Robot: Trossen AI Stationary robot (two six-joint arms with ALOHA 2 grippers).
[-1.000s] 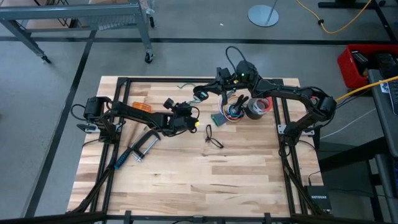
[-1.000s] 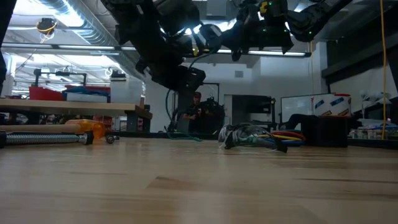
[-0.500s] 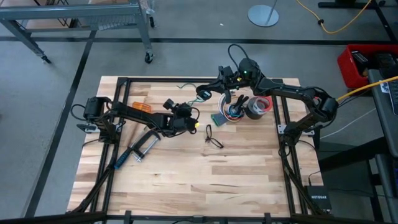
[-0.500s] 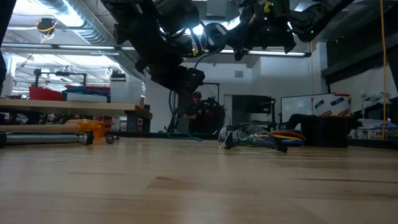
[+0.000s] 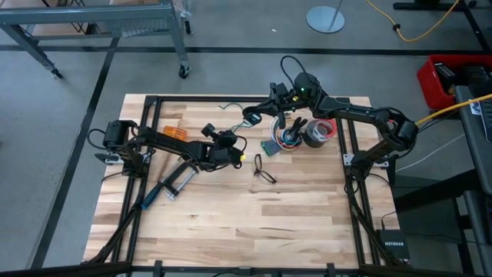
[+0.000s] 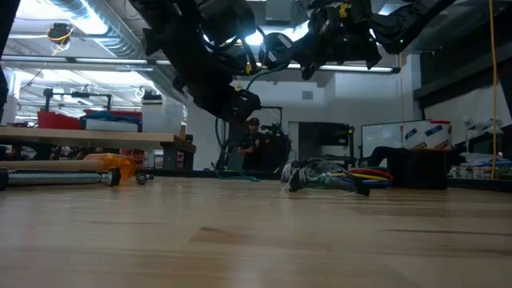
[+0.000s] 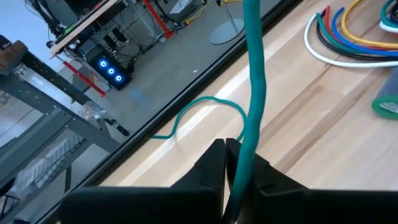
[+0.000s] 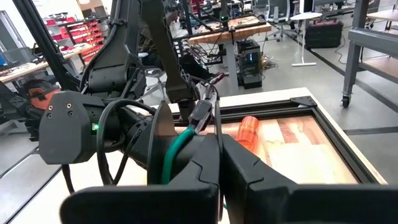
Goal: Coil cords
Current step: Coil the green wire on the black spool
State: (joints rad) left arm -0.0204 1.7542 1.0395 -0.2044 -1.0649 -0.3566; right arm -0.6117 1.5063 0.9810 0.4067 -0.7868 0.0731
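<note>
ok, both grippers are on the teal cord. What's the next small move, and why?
Probably swing the right gripper round toward the left gripper to lay a first loop. Both look shut on the thin teal-green cord, which spans the air between them uncoiled, and its tail lies loose on the wooden table.

Four cameras on my bench

One looks straight down, one level along the table point(image 5: 231, 223); my wrist cameras sit close, each turned from the overhead view.
</note>
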